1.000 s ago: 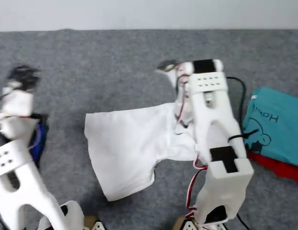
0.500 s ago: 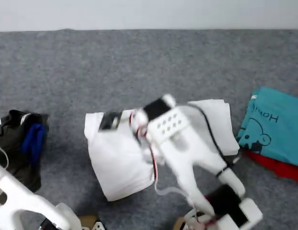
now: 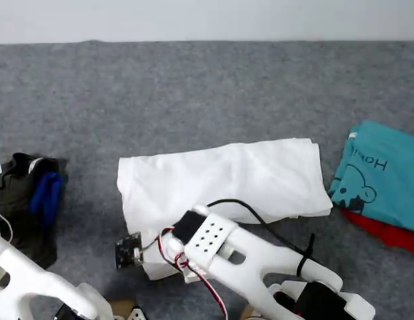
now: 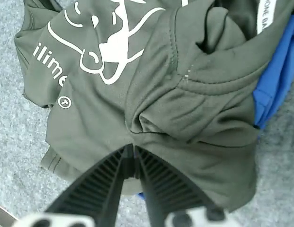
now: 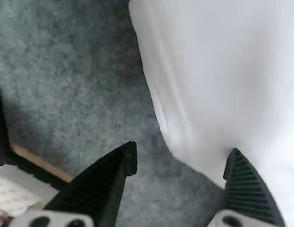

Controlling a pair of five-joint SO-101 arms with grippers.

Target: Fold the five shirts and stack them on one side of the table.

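1. Two piles are seen beside the white shirt [image 3: 227,180], which is spread in the middle of the grey felt-like table cover [image 3: 193,87]. A teal shirt [image 3: 380,173] is laid over a red shirt [image 3: 387,235] on one side, and a crumpled olive shirt [image 4: 113,94] lies with a blue shirt [image 4: 279,71] on the other.
2. The white cloth is smooth and roughly L-shaped.
3. The right gripper [image 5: 182,151] is held wide open at the white shirt's near corner. The left gripper [image 4: 133,151] is closed, with its tips above the olive cloth; no cloth is pinched.

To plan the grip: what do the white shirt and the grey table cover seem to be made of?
White shirt: thin matte knit, probably cotton, judging by its soft folds. Table cover: grey felt or short carpet, judging by its fuzzy, speckled surface.
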